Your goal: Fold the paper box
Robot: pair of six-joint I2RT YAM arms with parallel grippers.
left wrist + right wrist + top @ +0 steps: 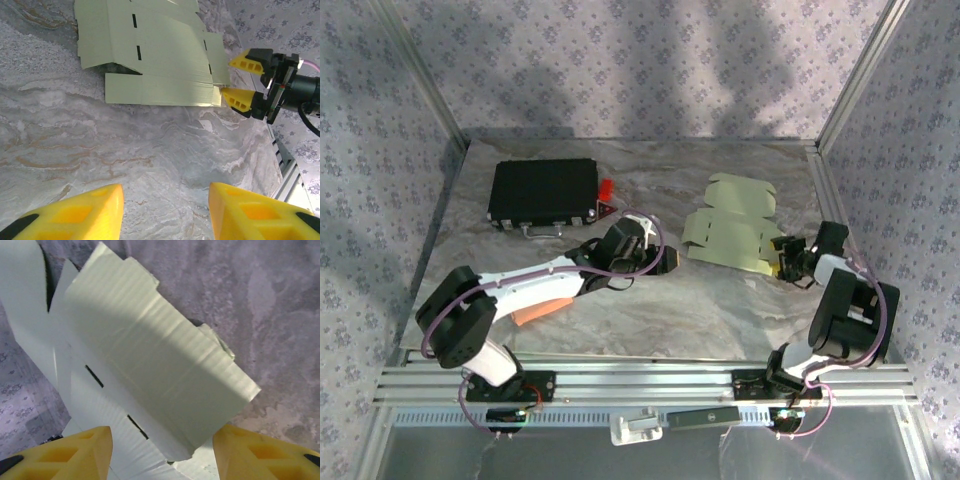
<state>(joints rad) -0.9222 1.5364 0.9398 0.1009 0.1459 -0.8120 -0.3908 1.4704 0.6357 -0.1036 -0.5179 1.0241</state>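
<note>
The paper box [730, 225] is a flat, pale green cardboard cut-out with flaps and slots, lying right of the table's middle. My right gripper [782, 255] is at its right edge, and its yellow fingers [239, 98] stand on either side of a side flap. In the right wrist view that raised flap [160, 365] lies between the jaws of the right gripper [162, 455], with gaps on both sides, so the jaws are open. My left gripper [165, 210] hovers open over bare marble just left of the box [150, 55], holding nothing.
A black case [542, 190] with a red piece [606, 188] beside it lies at the back left. An orange object [535, 312] sits under my left arm. Patterned walls enclose the table, and an aluminium rail [640, 380] runs along the near edge.
</note>
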